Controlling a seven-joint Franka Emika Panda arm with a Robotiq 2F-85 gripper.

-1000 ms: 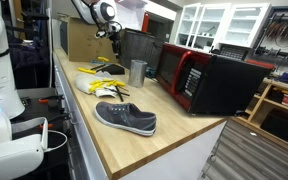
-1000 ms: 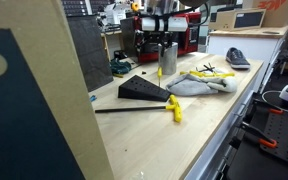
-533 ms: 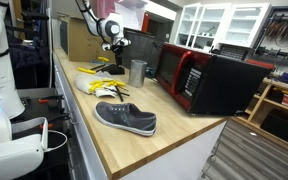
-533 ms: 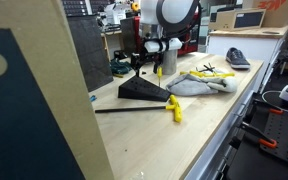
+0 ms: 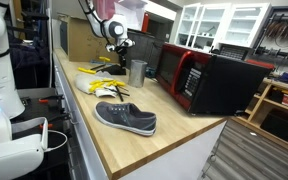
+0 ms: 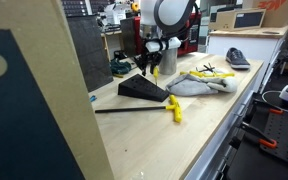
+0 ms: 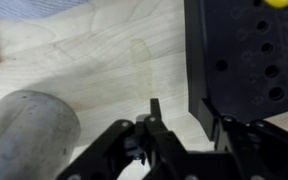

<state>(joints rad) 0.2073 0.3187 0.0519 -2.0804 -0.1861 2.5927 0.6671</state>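
Between metal cup (image 7: pixel 29 135) and perforated black panel (image 7: pixel 246 60) — claw (image 7: pixel 180 112), jaws apart.

Bare countertop strip (image 7: pixel 124 60) ahead of the pincer (image 7: pixel 179 110), between metal cup (image 7: pixel 24 135) and black perforated panel (image 7: pixel 249 60).

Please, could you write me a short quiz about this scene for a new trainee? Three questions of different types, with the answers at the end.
1. True or false: the pincer is shut on the metal cup.
2. In an exterior view, which is closest to the camera over the wooden counter? A) grey sneaker B) metal cup C) pincer
3. Fill the gap: in the wrist view, the cup is at the picture's left and the black perforated plate is at its ____.

Key: 1. False; the pincer is open and holds nothing. 2. A. 3. right.
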